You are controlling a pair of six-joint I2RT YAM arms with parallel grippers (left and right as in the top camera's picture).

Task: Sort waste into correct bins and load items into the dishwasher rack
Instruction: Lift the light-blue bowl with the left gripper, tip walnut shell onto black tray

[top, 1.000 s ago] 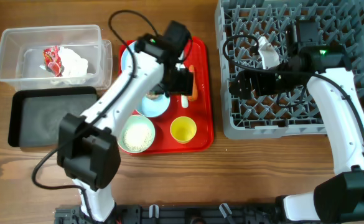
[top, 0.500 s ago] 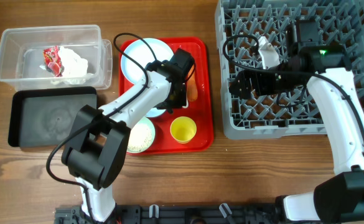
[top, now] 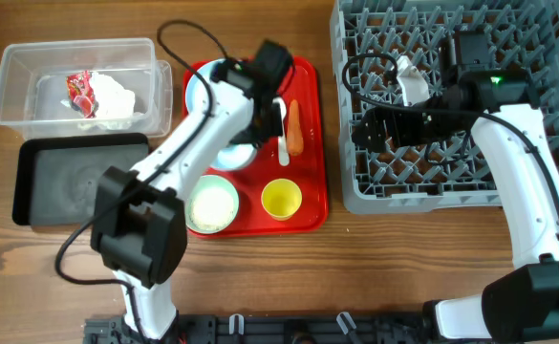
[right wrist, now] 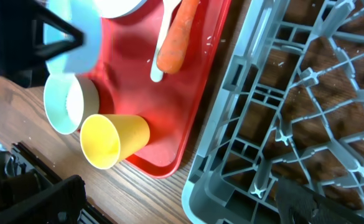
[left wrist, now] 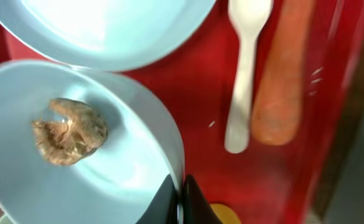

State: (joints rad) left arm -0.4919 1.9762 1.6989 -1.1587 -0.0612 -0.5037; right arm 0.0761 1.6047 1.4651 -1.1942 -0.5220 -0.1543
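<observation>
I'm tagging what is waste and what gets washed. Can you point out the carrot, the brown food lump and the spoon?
carrot (left wrist: 284, 68), left wrist view, midway along its body.
lump (left wrist: 68, 130), left wrist view, its centre.
spoon (left wrist: 242, 74), left wrist view, on the handle.

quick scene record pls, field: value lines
left gripper: pinches blue bowl rim
blue bowl holds: brown lump
red tray: plate, green bowl with rice, cup, spoon, carrot
tub: wrapper
right gripper: over rack, jaws unclear
</observation>
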